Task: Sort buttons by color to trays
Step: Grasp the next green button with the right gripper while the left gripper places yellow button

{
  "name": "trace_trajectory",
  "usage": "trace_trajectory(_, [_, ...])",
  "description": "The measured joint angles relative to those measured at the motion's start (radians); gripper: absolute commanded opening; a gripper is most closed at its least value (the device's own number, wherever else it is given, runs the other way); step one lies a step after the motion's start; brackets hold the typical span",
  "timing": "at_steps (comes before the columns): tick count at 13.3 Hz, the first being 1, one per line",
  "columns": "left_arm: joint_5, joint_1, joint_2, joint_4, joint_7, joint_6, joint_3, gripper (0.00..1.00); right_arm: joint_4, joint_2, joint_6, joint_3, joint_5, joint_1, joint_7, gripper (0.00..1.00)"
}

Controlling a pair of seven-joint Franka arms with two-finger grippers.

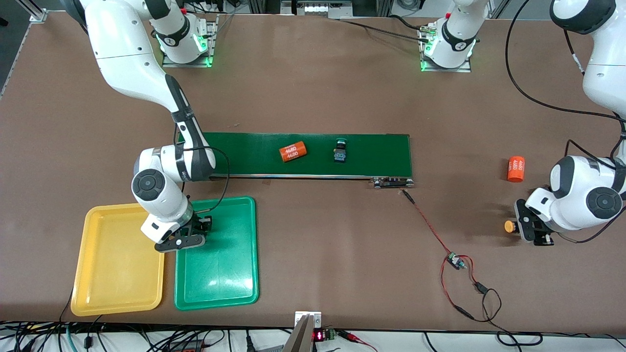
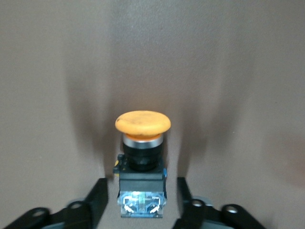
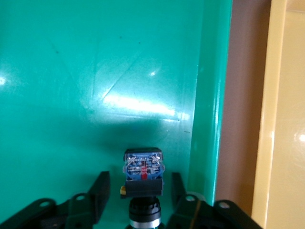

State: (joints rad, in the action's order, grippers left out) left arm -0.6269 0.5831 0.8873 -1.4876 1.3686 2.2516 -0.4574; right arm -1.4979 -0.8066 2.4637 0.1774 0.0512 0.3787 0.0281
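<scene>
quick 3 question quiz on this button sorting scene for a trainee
1. What lies on the belt beside the green button?
2. The button between the left gripper's fingers has which cap colour? A green, B orange, C red.
3. True or false: the right gripper is over the belt.

Key: 1 an orange cylinder; 2 B; 3 false, it is over the green tray.
</scene>
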Motion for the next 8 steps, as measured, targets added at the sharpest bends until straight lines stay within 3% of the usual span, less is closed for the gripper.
trace_trajectory(5, [0.000, -0.006, -0.003, -0.003, -0.003, -0.016, -0.011, 0.20, 0.021, 0.022, -0.075, -0.010, 0.020, 0.009, 0.018, 1.00])
trace_trajectory(8, [0.000, -0.004, -0.035, 0.010, -0.126, -0.195, -0.081, 0.20, 0.031, 0.088, -0.191, -0.018, 0.034, 0.022, 0.093, 1.00])
